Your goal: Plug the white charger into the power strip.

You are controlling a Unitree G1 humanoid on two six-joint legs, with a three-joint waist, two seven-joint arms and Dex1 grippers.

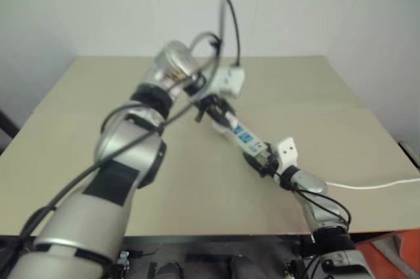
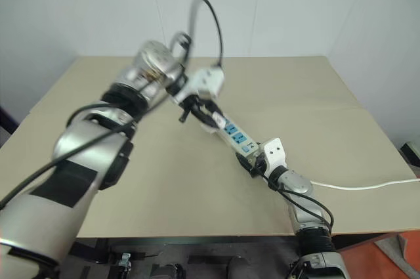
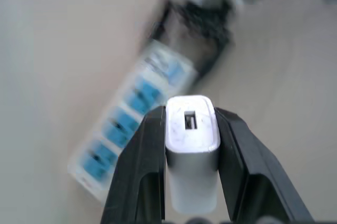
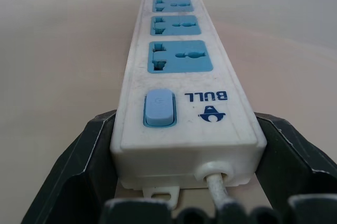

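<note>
The white charger [image 3: 192,145] is pinched between the two black fingers of my left gripper [image 3: 189,112], its port end facing the camera. That gripper [image 2: 197,105] hangs above the far end of the power strip [image 1: 241,134], which lies diagonally on the table. Several blue sockets [image 4: 180,55] run along the strip's top, with a blue switch [image 4: 158,107] at the near end. My right gripper [image 4: 184,124] is closed around this switch end, one finger against each side. In the head views the right gripper [image 1: 262,161] sits at the strip's near end.
The strip's thin white cord [image 1: 374,186] runs off to the right over the tan table [image 1: 98,128]. A white wall rises behind the table's far edge. The table's front edge lies just under my right arm.
</note>
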